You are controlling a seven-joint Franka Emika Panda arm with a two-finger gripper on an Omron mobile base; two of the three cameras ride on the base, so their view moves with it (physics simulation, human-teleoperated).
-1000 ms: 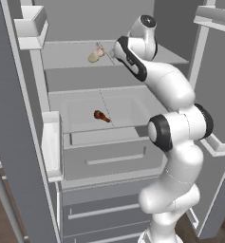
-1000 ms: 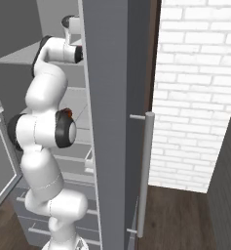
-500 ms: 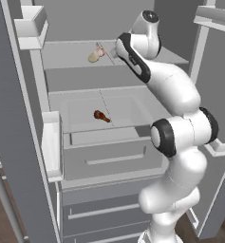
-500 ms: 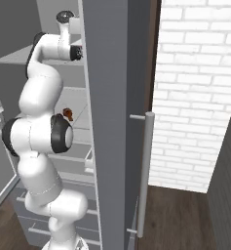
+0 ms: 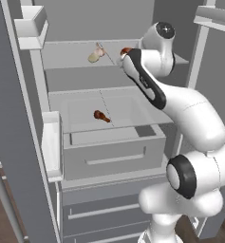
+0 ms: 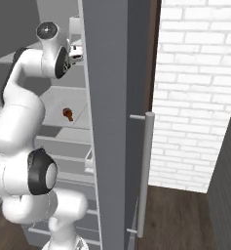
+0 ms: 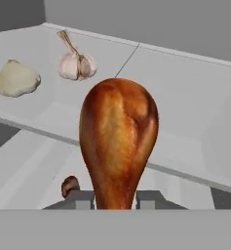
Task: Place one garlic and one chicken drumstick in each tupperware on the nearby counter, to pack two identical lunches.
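My gripper (image 7: pixel 114 200) is shut on a reddish-brown chicken drumstick (image 7: pixel 118 141), thin end between the fingers, meaty end pointing away. It hangs just above the fridge's upper shelf (image 5: pixel 71 59), where the held drumstick (image 5: pixel 126 50) peeks out beside my wrist. A garlic (image 7: pixel 76 63) with a pale stalk lies on that shelf, and a rounder beige bulb (image 7: pixel 16 78) lies to its left; the garlic (image 5: pixel 96 54) also appears in the left base view. A second drumstick (image 5: pixel 101 115) lies on the shelf below, also seen as the drumstick (image 6: pixel 67 114). The tupperware and counter are out of view.
The fridge stands open, with door bins (image 5: pixel 51 142) on the left and a grey drawer (image 5: pixel 111 154) under the lower shelf. The right door (image 6: pixel 114 122) with its bar handle (image 6: pixel 144 171) blocks the right side. A white brick wall (image 6: pixel 195 88) lies beyond.
The arm has swung a little to the right and back from the upper shelf, carrying the drumstick. The garlic and the lower drumstick have not moved.
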